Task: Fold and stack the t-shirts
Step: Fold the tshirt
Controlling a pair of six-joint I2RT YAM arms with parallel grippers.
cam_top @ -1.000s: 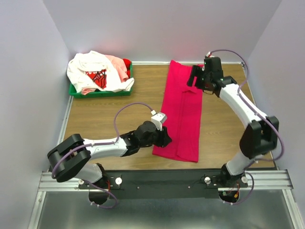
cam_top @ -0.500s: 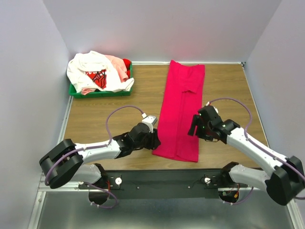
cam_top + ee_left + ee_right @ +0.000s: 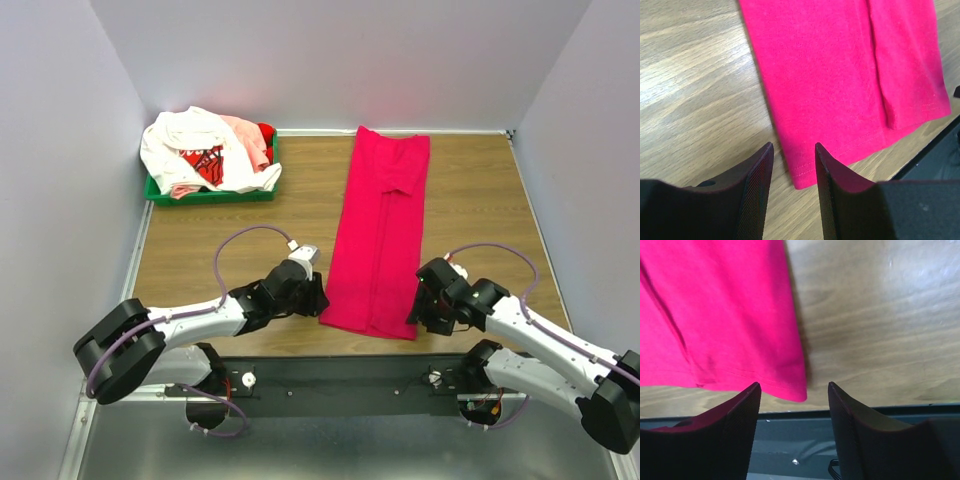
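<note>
R gripper (image 3: 420,303) swung from far end to near-right hem corner of magenta t-shirt (image 3: 380,240); L gripper (image 3: 316,297) at near-left. Both jaws open, empty; hem pinch likely next.

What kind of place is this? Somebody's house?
Probably a robot testing booth, not a house. Plain walls box in a small wooden table, a left arm and right arm are bolted to a metal rail at its edge, and a magenta t-shirt lies flat between them.

The magenta-red t-shirt (image 3: 380,235), folded into a long strip, is laid on the table (image 3: 220,240). Its near corners are flanked by the left gripper (image 3: 316,297) and right gripper (image 3: 418,305). In the green tray (image 3: 215,196), other t-shirts (image 3: 195,145) are heaped.
</note>
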